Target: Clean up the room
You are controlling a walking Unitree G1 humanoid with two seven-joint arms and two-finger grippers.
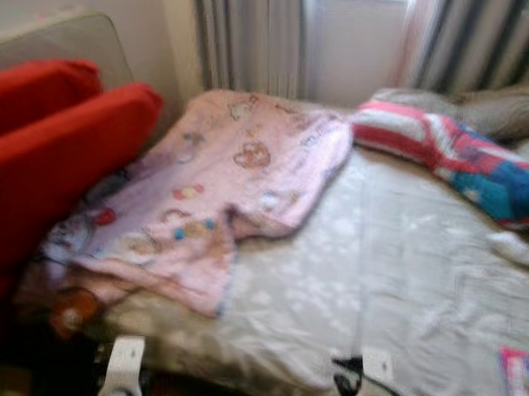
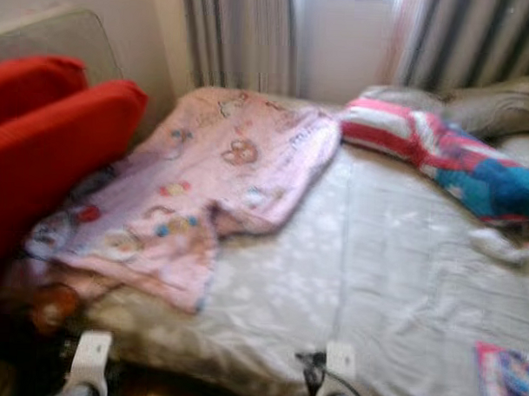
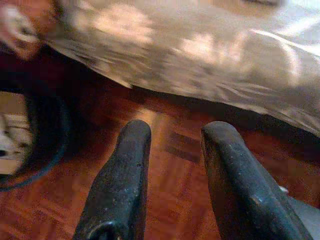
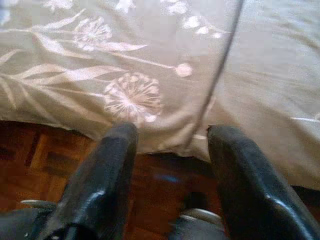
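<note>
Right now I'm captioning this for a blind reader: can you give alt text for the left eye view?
A pink patterned blanket lies spread over a grey floral bedspread, with red cushions on the left. A striped red, white and blue cloth lies near the pillows, below curtains.

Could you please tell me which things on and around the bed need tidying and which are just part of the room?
To tidy: pink blanket, striped cloth, booklet, white sock.
Just there: bed, red cushions, curtains, grey pillows.
</note>
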